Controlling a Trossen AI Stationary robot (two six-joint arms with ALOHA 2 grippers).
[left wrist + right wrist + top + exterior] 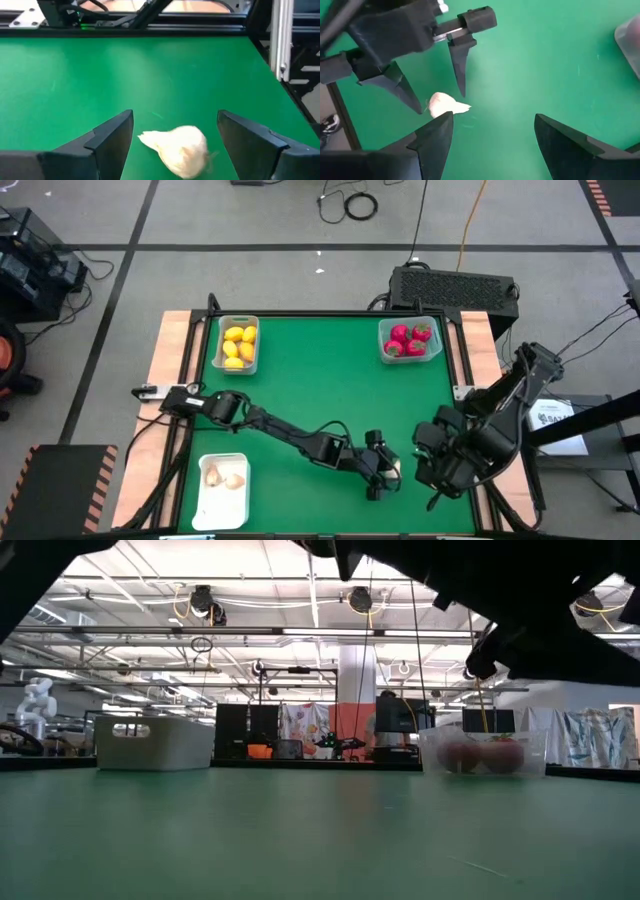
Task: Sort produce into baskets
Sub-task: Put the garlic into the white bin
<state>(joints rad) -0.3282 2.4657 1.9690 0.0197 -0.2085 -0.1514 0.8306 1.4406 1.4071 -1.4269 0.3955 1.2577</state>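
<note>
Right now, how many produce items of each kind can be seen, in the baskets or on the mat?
Yellow fruits, in the grey-white basket: about 5
Red fruits, in the clear basket: about 4; they overlap, so the count is uncertain
Garlic bulbs: 3, with 2 in the white tray and 1 loose bulb below the open left gripper fingers
Total: about 12

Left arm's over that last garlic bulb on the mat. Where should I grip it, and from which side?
Grip the garlic bulb across its fat round body, at a slant, from the left. It lies on its side, its pointed tip sideways, so the tip would likely slip. The left gripper is open and still above it.
</note>
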